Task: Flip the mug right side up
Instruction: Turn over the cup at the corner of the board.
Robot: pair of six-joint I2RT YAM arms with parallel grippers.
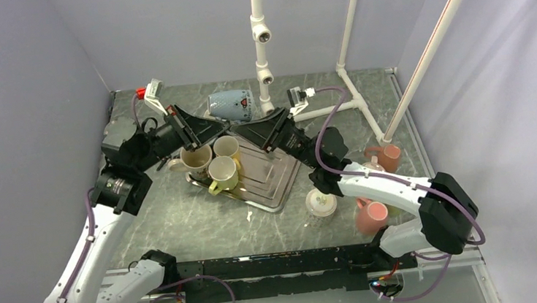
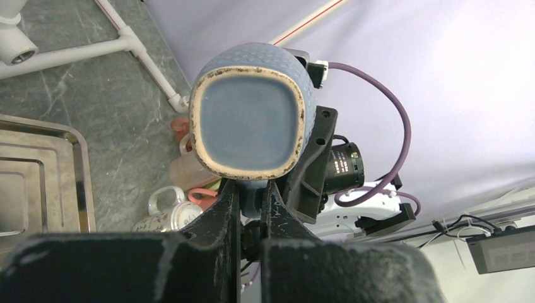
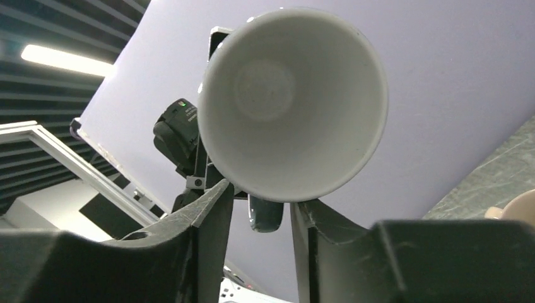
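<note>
Top external view: three tan mugs [image 1: 196,158] sit on a metal tray [image 1: 276,187] just under the left gripper [image 1: 218,129]. That gripper reaches up and squeezes the handle of the blue mug [image 1: 231,105], which is on its side in the air. The right gripper [image 1: 247,133] faces it, fingers a little apart around the same handle. A white pole [image 1: 262,42] stands close behind. Pink mugs [image 1: 371,214] sit well off to the right.

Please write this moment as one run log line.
blue mug: airborne, on its side | left gripper: shut on handle | right gripper: around handle, contact unclear
</note>
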